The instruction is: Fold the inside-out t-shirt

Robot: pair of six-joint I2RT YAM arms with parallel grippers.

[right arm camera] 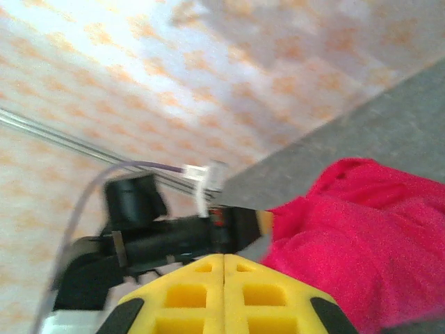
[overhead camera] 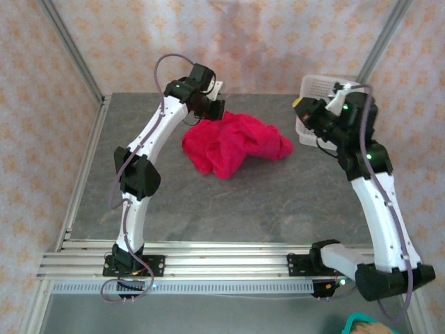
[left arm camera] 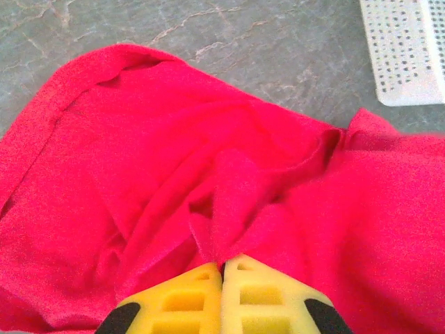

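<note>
My left jaws are pinched together on a fold of the crumpled red-pink t-shirt lying on the grey surface; my right jaws are pressed together, empty.

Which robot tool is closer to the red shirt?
Left. The left tool is shut on the t-shirt at its far edge; the right tool hangs apart from it, by the white basket.

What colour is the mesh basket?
The basket is white, seen best in the top external view.
</note>
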